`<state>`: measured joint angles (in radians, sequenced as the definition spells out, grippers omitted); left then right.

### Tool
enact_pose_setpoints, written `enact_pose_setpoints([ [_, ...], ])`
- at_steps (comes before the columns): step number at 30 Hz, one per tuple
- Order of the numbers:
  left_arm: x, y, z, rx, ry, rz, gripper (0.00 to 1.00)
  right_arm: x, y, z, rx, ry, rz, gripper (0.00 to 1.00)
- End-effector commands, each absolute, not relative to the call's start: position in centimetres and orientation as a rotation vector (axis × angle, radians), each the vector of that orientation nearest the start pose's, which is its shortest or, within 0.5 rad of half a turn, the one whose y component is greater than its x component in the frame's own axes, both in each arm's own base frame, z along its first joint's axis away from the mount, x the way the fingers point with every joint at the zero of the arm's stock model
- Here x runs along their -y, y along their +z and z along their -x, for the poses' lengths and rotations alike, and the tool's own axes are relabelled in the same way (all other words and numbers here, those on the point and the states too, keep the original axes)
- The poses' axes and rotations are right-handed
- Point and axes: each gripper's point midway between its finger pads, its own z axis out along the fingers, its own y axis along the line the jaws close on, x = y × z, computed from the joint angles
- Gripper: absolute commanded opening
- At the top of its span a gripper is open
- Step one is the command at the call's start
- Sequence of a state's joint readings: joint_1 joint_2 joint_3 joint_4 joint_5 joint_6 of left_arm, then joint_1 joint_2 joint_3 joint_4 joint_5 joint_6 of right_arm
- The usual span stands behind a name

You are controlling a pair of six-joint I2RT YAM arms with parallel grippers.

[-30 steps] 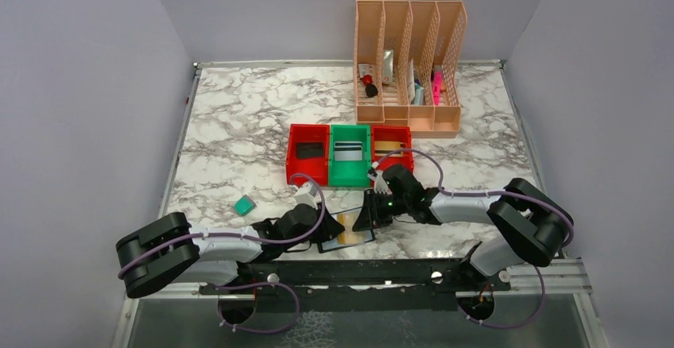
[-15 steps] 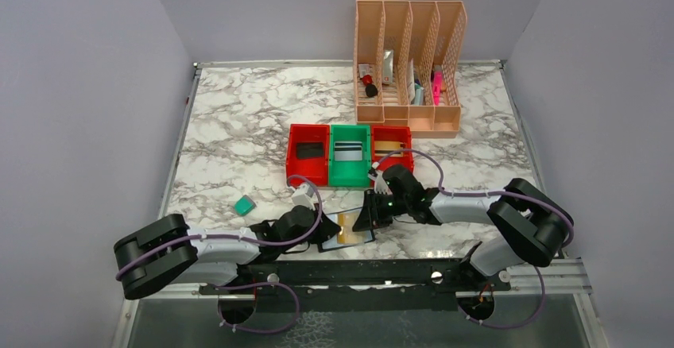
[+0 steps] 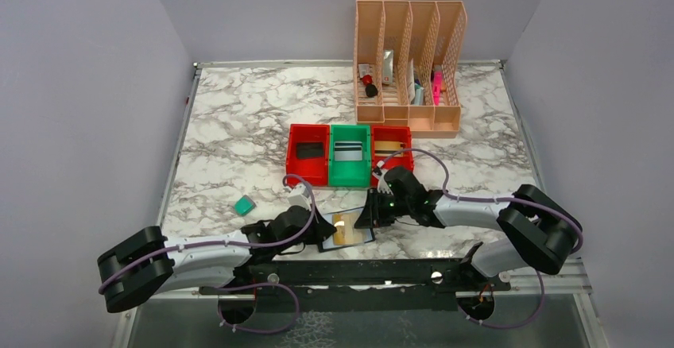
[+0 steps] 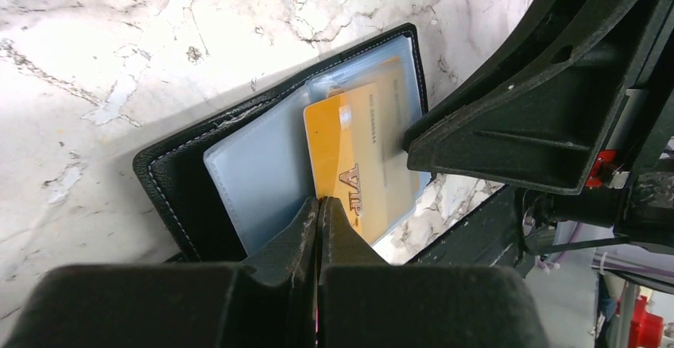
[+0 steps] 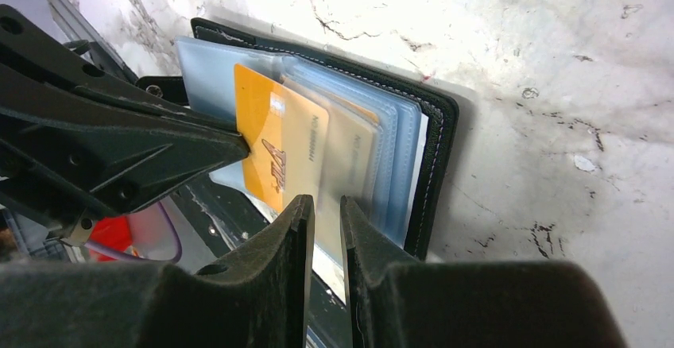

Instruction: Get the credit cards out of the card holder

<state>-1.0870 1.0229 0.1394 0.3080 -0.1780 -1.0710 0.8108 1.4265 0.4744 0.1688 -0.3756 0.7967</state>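
Observation:
The black card holder (image 3: 359, 237) lies open near the table's front edge, between both grippers. Its blue-grey sleeves show in the left wrist view (image 4: 254, 165) and the right wrist view (image 5: 401, 137). A gold credit card (image 4: 358, 157) sticks partway out of a sleeve and also shows in the right wrist view (image 5: 270, 137). My left gripper (image 4: 319, 205) is shut on the gold card's near edge. My right gripper (image 5: 326, 205) is closed on the edge of the card holder's sleeves, with a narrow gap between its jaws.
Red and green bins (image 3: 350, 154) holding cards stand just behind the card holder. A peach file rack (image 3: 409, 70) is at the back right. A small teal block (image 3: 244, 204) lies to the left. The black base rail (image 3: 358, 268) runs right in front.
My left arm's elbow has swung left and lower while its gripper stays on the gold card. The right arm has shifted slightly right. The card holder stays in place.

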Motion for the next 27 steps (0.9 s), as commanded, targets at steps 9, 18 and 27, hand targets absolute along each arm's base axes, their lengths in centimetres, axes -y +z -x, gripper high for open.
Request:
enact_pose_setpoints([
  [9, 24.7, 3.3, -12.7, -2.339, -0.966, 0.065, 0.0, -28.7, 4.2, -15.1, -2.578, 1.1, 0.315, 0.26],
  [18, 25.8, 3.8, -12.7, -2.332, -1.013, 0.053, 0.0, -31.3, 6.1, -14.6, -2.518, 1.208, 0.447, 0.32],
  [27, 25.7, 4.5, -12.6, -2.3, -1.055, 0.052, 0.11, -29.7, 1.2, -13.6, -2.685, 1.118, 0.313, 0.33],
])
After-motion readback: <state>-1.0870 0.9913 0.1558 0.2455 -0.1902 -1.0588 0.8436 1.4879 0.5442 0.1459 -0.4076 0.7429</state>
